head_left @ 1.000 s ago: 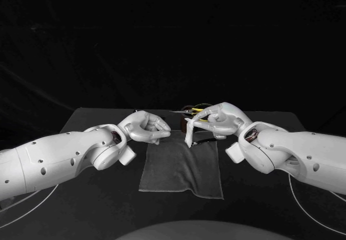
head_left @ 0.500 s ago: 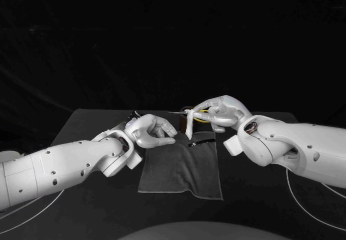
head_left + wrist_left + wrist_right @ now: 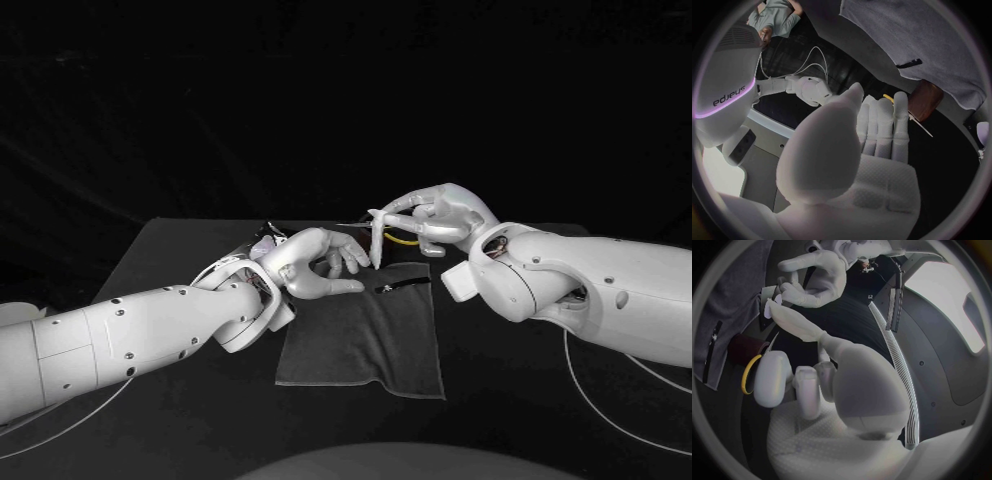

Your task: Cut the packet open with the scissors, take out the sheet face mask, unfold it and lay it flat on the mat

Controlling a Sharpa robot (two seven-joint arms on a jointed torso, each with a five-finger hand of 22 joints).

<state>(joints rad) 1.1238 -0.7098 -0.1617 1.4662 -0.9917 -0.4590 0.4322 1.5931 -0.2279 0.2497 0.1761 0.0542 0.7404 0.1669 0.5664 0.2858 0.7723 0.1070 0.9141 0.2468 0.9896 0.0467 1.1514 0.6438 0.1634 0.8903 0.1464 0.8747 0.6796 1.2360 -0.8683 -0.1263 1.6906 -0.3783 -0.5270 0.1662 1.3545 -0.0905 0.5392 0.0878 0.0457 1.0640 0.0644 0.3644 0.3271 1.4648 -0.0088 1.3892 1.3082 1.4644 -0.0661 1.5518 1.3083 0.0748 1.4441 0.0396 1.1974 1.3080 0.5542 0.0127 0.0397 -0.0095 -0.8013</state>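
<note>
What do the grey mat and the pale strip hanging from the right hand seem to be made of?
Mat: probably soft woven cloth, matte; its near edge is wavy and it shows no shine. Pale strip, held by the right hand: thin and smooth, hanging straight without drooping, so perhaps plastic film or a folded sheet; the look leaves it open.

Free mat — black strap at far end
</note>
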